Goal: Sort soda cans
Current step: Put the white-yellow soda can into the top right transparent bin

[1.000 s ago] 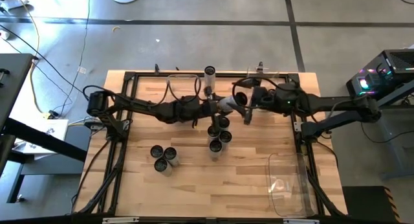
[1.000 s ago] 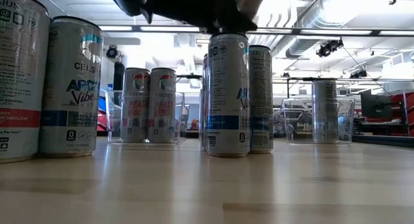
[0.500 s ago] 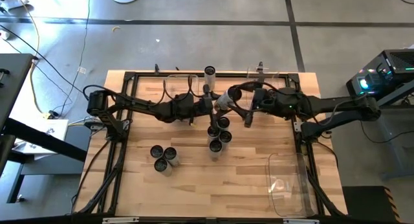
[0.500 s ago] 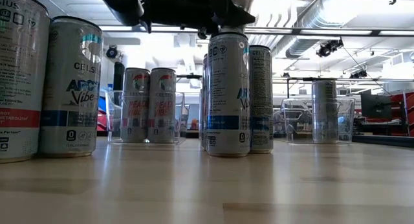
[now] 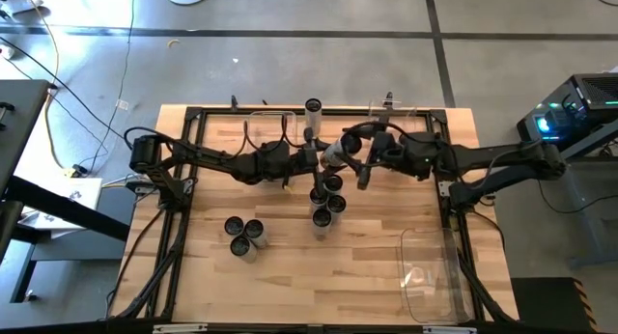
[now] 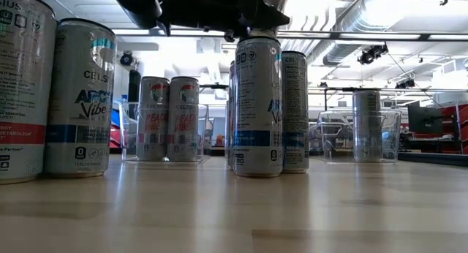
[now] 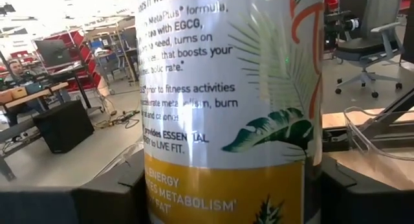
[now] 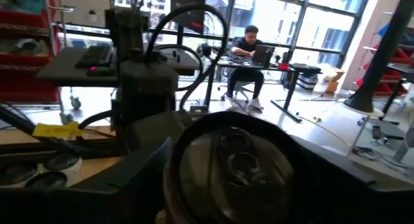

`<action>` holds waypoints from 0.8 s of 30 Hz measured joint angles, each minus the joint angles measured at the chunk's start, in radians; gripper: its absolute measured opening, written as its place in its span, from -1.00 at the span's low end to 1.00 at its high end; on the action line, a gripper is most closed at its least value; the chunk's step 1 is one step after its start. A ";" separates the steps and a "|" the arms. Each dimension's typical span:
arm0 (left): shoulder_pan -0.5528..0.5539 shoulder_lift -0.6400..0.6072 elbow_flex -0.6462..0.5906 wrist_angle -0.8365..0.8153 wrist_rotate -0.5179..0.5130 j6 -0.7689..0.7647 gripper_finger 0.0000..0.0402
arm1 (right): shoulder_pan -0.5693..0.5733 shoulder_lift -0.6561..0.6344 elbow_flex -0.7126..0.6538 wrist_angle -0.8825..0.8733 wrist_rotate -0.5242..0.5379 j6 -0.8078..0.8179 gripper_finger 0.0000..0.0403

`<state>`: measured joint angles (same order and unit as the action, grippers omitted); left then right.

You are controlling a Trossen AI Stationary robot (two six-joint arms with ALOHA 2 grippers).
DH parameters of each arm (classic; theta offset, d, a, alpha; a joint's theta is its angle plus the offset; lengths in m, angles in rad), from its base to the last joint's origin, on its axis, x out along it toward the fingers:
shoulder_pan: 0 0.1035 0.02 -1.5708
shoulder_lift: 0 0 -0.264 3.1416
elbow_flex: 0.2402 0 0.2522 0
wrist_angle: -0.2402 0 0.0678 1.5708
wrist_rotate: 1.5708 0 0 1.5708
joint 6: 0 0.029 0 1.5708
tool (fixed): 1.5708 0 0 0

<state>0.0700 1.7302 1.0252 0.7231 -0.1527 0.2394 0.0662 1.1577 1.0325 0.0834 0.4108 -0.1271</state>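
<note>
Wooden table (image 5: 290, 276) first: at its near side three Celsius cans (image 5: 244, 235) stand bunched, with a clear bin (image 5: 430, 271) off to the right. Farther in, a middle cluster of cans (image 5: 325, 204) stands upright, and right above it the two arms meet

The left gripper (image 5: 314, 156) is clamped on the held can (image 5: 334, 152), which is roughly upright in the air, its long axis running up and down. The right gripper (image 5: 352, 149) reaches in level from the right, its fingers either side of the can's upper part. Whether its fingers have actually closed on the can I cannot tell. My guess is this is a hand-over, and it turns on that side-on line-up

The left wrist view shows the can's label side (image 7: 233, 107) filling the gap between dark fingers (image 7: 110, 198). The right wrist view shows only its round top (image 8: 236, 159), from above. The low view adds two peach cans (image 6: 168, 118) in a far bin and one more can (image 6: 366, 125) in another

At the table's far edge a single can (image 5: 313, 108) stands alone
</note>
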 joint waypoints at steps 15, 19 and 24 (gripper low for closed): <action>0.061 -0.003 0.002 -0.050 -0.001 -0.082 0.62 | -0.175 -0.194 0.000 -0.292 0.070 0.034 0.22; 0.068 -0.003 0.002 -0.105 -0.001 -0.103 0.63 | -0.283 -0.202 -0.001 -0.437 0.051 0.045 0.22; 0.065 -0.003 0.002 -0.156 -0.023 -0.108 0.63 | -0.412 -0.191 -0.004 -0.506 -0.074 0.053 0.22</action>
<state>0.1352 1.7275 1.0271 0.5675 -0.1759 0.1318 -0.3461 0.9670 1.0285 -0.4223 0.3364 -0.0746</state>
